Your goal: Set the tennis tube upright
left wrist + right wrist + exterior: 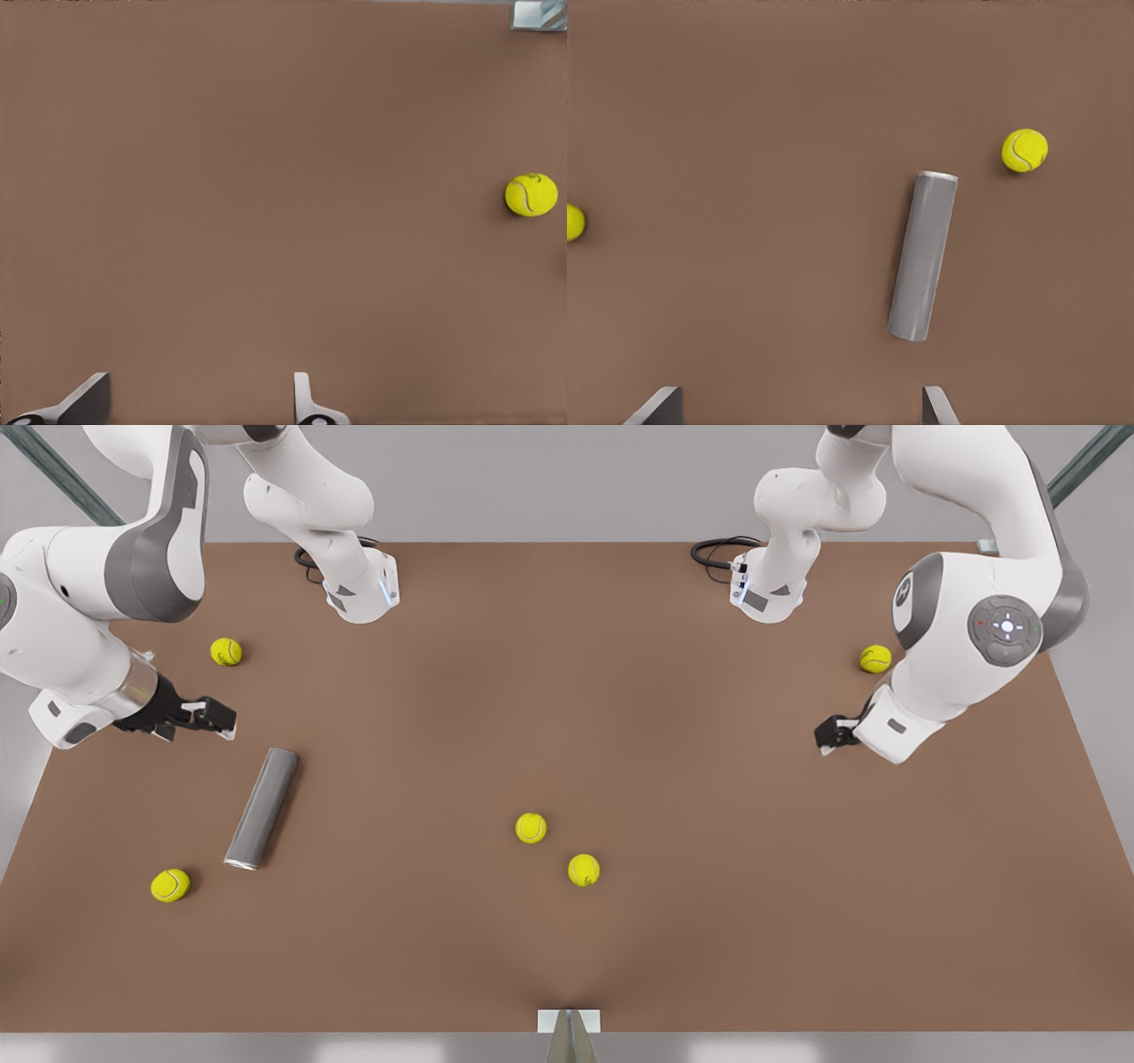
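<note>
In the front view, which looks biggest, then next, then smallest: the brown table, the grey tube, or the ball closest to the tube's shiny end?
1. The table, biggest by far.
2. The tennis tube, lying down.
3. The tennis ball, smallest, about as wide as the tube.

brown table [673, 717], tennis tube [261, 807], tennis balls [531, 828]

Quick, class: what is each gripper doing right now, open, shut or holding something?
Right gripper: open, empty, above the table near the lying tennis tube.
Left gripper: open, empty, waiting at the front view's right.
</note>
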`<state>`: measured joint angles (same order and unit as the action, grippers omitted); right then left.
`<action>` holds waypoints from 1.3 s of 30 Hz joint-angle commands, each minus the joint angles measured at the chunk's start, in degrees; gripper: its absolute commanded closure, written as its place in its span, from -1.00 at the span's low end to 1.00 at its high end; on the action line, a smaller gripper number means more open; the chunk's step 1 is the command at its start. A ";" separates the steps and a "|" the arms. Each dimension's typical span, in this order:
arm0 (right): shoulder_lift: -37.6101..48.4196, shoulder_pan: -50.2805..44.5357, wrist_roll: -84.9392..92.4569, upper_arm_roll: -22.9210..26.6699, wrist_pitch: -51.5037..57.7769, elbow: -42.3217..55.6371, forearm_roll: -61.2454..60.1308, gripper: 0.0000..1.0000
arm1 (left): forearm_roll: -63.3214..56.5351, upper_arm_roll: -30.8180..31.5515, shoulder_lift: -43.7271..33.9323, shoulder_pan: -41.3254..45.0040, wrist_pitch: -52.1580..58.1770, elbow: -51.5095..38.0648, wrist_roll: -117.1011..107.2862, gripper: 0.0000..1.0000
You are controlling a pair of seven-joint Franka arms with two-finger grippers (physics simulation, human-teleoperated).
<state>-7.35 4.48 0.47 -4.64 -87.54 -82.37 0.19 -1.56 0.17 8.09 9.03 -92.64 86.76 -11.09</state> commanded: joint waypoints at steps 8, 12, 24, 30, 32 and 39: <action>-12.86 6.51 -8.38 4.90 -27.41 -17.73 0.25 -1.00 | -0.11 0.00 0.61 0.29 0.89 -0.10 11.52 -1.00; -18.83 7.03 -11.98 5.96 -40.86 -21.07 0.16 -1.00 | -0.11 0.00 1.22 0.29 1.24 -1.86 11.70 -1.00; -21.65 6.24 -11.02 6.14 -37.70 -24.50 -0.10 -1.00 | 0.16 0.09 2.89 0.38 -0.70 -1.77 11.79 -1.00; -21.56 5.54 -10.57 6.05 -37.35 -26.87 -0.10 -1.00 | 0.16 0.09 3.33 0.90 -0.70 -1.77 11.70 -1.00; -21.65 5.63 -10.49 6.05 -36.91 -27.22 -0.01 -1.00 | 0.16 0.09 3.33 0.90 -0.70 -1.69 11.70 -1.00; -22.26 6.16 -5.12 6.14 -36.91 -27.66 0.08 -1.00 | 0.16 0.09 3.68 0.90 -0.70 -1.77 11.61 -1.00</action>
<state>-29.70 10.62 -7.13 1.48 -124.57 -110.05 0.32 -1.37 0.26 11.84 9.93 -93.35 85.08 -0.70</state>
